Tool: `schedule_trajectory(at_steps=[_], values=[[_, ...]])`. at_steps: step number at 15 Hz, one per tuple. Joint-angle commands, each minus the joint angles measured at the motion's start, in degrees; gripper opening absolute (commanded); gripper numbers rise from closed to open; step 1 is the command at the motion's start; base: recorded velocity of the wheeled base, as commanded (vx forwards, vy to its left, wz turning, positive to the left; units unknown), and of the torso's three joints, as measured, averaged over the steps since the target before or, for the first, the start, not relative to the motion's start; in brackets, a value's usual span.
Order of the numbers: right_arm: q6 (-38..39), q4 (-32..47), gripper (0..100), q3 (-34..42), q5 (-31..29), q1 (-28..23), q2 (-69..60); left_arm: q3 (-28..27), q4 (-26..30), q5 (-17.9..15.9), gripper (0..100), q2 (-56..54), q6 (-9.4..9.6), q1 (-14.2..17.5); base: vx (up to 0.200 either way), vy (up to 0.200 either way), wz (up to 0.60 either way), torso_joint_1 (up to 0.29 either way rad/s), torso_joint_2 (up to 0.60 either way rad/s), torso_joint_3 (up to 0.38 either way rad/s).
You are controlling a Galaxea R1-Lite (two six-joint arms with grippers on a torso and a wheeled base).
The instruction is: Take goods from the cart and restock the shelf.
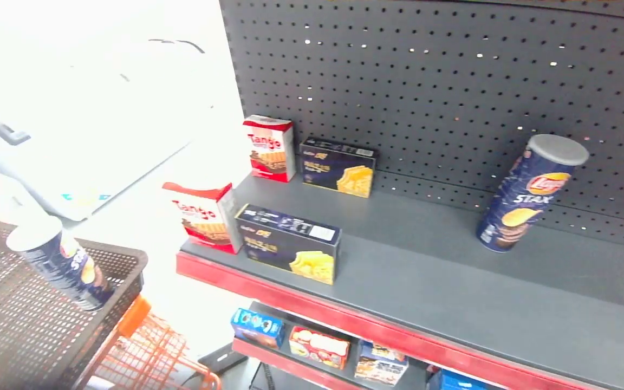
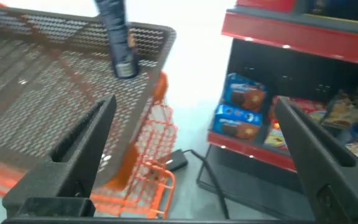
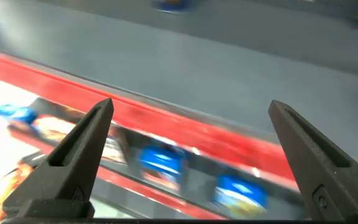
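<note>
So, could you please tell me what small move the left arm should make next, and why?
Probably bring the open, empty left gripper toward the chip can standing in the cart basket: it is the only good I can see there, and the shelf has bare room beside its matching can.

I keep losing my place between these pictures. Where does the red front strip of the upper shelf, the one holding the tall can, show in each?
Head view: the red strip runs diagonally under the grey shelf board.
Left wrist view: the strip sits above the blue packets.
Right wrist view: the strip lies between board and packets.
Shared landmark: the blue packets on the shelf below.
</note>
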Motion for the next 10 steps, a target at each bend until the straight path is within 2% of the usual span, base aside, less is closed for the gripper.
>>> schedule_trajectory(at_steps=[1, 10], values=[[0.0, 0.0, 100, 0.0, 0.0, 0.0, 0.0, 0.0, 0.0, 0.0, 100, 0.1, -0.01, 0.0, 0.000, 0.000, 0.00, 0.000, 0.00, 0.000], [0.0, 0.0, 100, 0.0, 0.1, 0.0, 0.0, 0.0, 0.0, -0.3, 100, 0.1, 0.26, 0.0, 0.000, 0.000, 0.00, 0.000, 0.00, 0.000]])
